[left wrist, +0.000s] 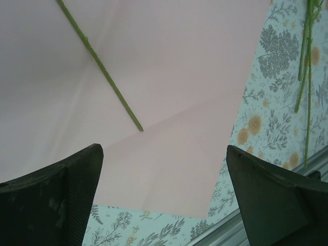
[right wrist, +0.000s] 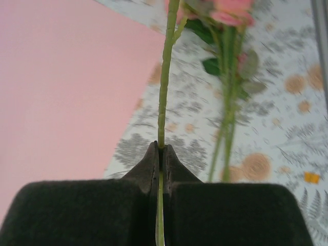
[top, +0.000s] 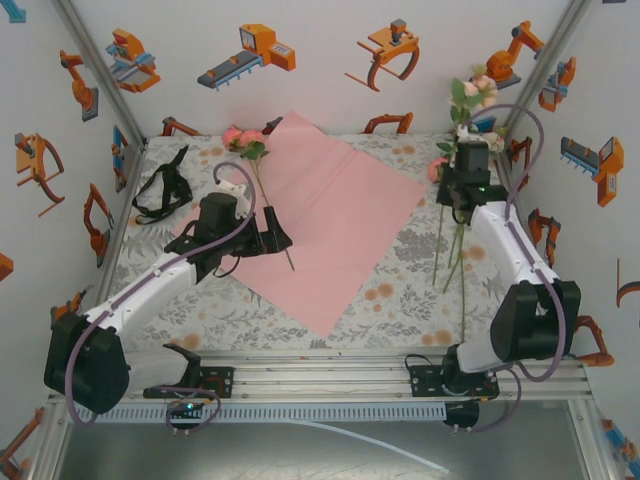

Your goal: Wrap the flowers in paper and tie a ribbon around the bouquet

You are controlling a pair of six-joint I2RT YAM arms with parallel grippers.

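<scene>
Paper (top: 322,215): pink face up, flat on the patterned tablecloth (top: 400,290), turned diamond-wise, near corner towards the arm bases. Right gripper (right wrist: 161,152): off the paper's right corner, over bare cloth, clenched on one thin green stalk (right wrist: 165,87), pinched at the very fingertips, stalk running crosswise to the fingers. Remaining flowers (right wrist: 228,77) of that bunch: just beside the held stalk, on the side away from the paper; merely alongside, not gripped. Single stem (top: 272,215) with pink blooms: lying on the paper's left part, long axis from the far-left edge towards the paper's middle, blooms just past that edge. Left gripper (left wrist: 164,169): above the paper's left half, jaws spread wide, grasping nothing, cut end of the lying stem just ahead of the fingers. Ribbon (top: 163,190): black loop well to the left of the paper, untouched. Judged step: bringing the right-hand stalk leftwards onto the paper, parallel to the lying stem; right arm nearer and loaded. Judged risk: narrow pinch at the tips, stalk liable to swivel.
</scene>
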